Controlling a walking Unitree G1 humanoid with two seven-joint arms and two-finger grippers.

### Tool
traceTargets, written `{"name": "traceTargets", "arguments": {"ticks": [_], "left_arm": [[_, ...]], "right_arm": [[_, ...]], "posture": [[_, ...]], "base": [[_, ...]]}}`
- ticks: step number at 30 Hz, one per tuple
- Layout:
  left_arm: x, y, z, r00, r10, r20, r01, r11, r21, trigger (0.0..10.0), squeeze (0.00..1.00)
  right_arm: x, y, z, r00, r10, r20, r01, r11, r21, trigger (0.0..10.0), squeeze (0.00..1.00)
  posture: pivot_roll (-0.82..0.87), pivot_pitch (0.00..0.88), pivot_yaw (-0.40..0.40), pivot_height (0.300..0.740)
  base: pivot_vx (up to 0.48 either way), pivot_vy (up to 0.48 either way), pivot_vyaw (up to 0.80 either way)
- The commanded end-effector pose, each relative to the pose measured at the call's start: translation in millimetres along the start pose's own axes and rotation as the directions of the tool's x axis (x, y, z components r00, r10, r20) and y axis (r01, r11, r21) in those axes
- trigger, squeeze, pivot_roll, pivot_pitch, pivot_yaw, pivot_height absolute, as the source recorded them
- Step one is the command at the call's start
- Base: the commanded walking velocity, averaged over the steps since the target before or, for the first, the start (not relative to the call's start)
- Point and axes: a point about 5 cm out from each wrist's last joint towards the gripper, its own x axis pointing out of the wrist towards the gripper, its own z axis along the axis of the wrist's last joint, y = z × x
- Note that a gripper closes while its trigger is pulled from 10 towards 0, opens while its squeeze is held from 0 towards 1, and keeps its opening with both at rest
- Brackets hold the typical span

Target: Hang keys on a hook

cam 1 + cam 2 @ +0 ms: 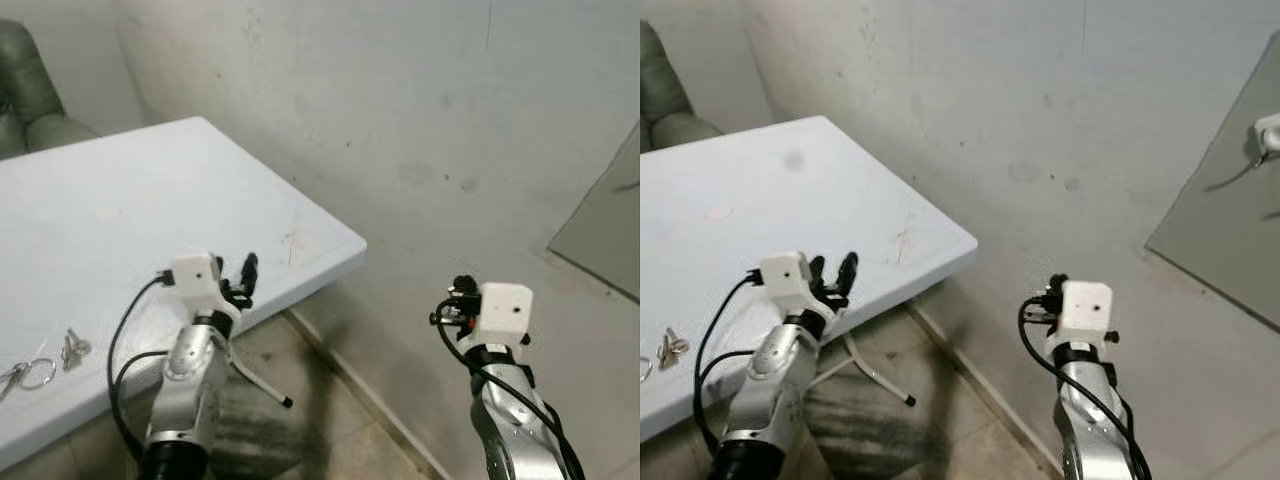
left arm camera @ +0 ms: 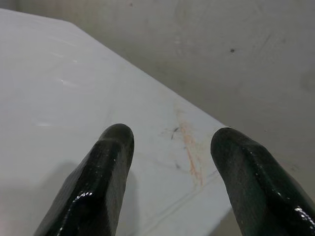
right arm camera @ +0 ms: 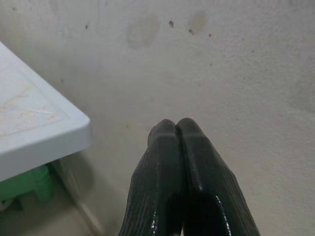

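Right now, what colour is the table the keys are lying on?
White, with faint orange-brown scuffs near its corner; the table under the keys shows best in the left eye view.

A white rectangular plastic counter (image 1: 150, 200) stands against the grey wall, with one corner pointing to the right. Near its front left edge lie small silver metal keys on a thin round ring (image 1: 45, 362). The surface has faint orange scratches (image 2: 189, 152) close to the corner.
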Motion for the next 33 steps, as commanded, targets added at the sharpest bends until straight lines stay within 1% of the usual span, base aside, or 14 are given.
{"name": "traceTargets", "arguments": {"ticks": [1,10,15,20,22,24,31,33], "left_arm": [[2.6,-0.1,5,1.0,-0.002,0.009,0.002,1.0,0.006,10.0,0.0],[4.1,-2.9,4,1.0,-0.024,-0.013,0.024,1.0,0.02,10.0,0.0],[6.9,-5.5,3,0.999,-0.041,-0.024,0.042,0.999,0.024,10.0,0.0],[10.1,-11.0,4,0.997,-0.066,-0.039,0.067,0.997,0.025,10.0,0.0],[12.7,-15.2,4,0.995,-0.092,-0.046,0.093,0.995,0.022,10.0,0.0],[13.2,-15.9,4,0.994,-0.095,-0.047,0.096,0.995,0.021,10.0,0.0],[15.0,-17.4,3,0.993,-0.106,-0.057,0.107,0.994,0.019,10.0,0.0],[14.8,-18.4,2,0.992,-0.11,-0.065,0.111,0.994,0.017,10.0,0.0]], "right_arm": [[1.9,-1.0,2,1.0,-0.01,0.014,0.01,1.0,-0.001,10.0,0.0],[2.6,-2.3,3,0.999,-0.03,0.028,0.03,1.0,0.0,10.0,0.0],[2.3,-1.2,3,0.999,-0.042,0.033,0.042,0.999,0.006,10.0,0.0],[2.6,-3.2,3,0.997,-0.062,0.041,0.061,0.998,0.01,10.0,0.0],[2.0,-4.3,4,0.996,-0.079,0.047,0.078,0.997,0.015,10.0,0.0],[1.9,-4.3,4,0.996,-0.081,0.048,0.08,0.997,0.016,10.0,0.0],[-2.0,-0.2,2,0.996,-0.08,0.047,0.079,0.997,0.019,10.0,0.0],[-2.9,-0.2,3,0.995,-0.076,0.069,0.074,0.997,0.031,10.0,0.0]], "posture": [[0.01,0.018,-0.004,0.74],[0.0,0.011,0.011,0.74],[-0.01,0.004,0.035,0.74],[-0.02,0.002,0.06,0.74],[-0.04,0.0,0.072,0.74],[-0.04,0.0,0.072,0.74],[-0.06,0.0,0.087,0.74],[-0.06,0.0,0.085,0.74]], "base": [[0.0,0.0,-0.79],[0.0,0.0,-0.79],[0.0,0.0,-0.79],[0.0,0.0,-0.79],[0.0,0.0,-0.79],[0.0,0.0,-0.79],[0.0,0.0,-0.79],[0.0,0.0,-0.63]]}}
